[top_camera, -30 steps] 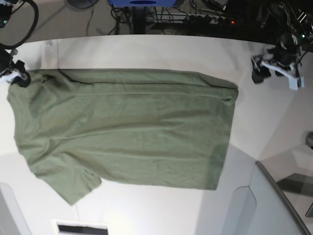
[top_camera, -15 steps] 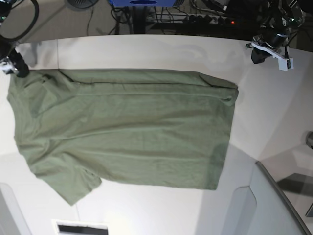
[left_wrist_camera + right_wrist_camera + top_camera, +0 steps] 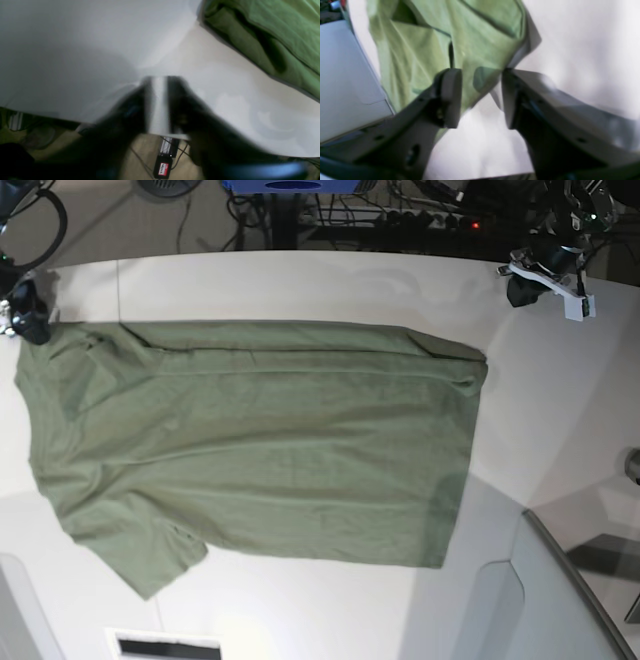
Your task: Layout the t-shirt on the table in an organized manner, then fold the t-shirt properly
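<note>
- Right gripper (image 3: 481, 97) has let go, jaws parted and empty over the shirt's corner.
- Left gripper (image 3: 160, 105) backed off too, gap narrow, nothing held.
- t-shirt (image 3: 250, 440) lies spread on my table (image 3: 300, 280), one edge already folded.

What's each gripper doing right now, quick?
Left gripper: jaws slightly apart, holding nothing.
Right gripper: open, over the t-shirt edge, not gripping.

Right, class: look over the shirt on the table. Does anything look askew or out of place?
Mostly tidy: the t-shirt lies spread flat on the table. Its far long edge is doubled over in a narrow fold, bunched at the corner nearest the left gripper. The near sleeve juts out crookedly. Both grippers hold nothing.
</note>
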